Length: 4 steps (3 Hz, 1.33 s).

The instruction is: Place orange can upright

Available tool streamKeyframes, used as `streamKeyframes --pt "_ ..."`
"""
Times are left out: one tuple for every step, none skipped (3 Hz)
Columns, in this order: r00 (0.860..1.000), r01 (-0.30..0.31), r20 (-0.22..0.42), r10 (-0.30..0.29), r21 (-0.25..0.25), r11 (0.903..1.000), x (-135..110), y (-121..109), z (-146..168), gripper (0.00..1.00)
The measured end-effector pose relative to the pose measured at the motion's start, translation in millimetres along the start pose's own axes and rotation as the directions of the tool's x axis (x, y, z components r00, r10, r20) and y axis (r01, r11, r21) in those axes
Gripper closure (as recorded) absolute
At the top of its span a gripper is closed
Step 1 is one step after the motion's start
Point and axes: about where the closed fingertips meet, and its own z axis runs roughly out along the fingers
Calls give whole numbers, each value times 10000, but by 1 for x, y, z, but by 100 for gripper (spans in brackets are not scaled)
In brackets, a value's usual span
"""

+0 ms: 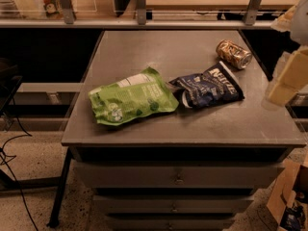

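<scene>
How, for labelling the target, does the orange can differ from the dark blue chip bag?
The orange can is small, shiny and round, lying on its side; the dark blue chip bag is larger, flat and crumpled. Both lie on the table. The gripper hangs at the picture's right edge.

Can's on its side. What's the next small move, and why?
Probably swing the gripper, now at the right edge of the table, in over the orange can. The can lies on its side near the far right corner, behind the blue chip bag, untouched.
</scene>
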Motion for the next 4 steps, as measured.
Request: streamKeyframes --pt "9926 -1012 695 996 196 9947 4 -55 10 0" --pt "9765 -2043 685 2041 -53 9789 16 -114 48 0" --pt "9458 -3125 781 3152 -445 9489 29 -159 93 0" --pt "9200 -3773 895 3815 -606 9241 25 -196 138 0"
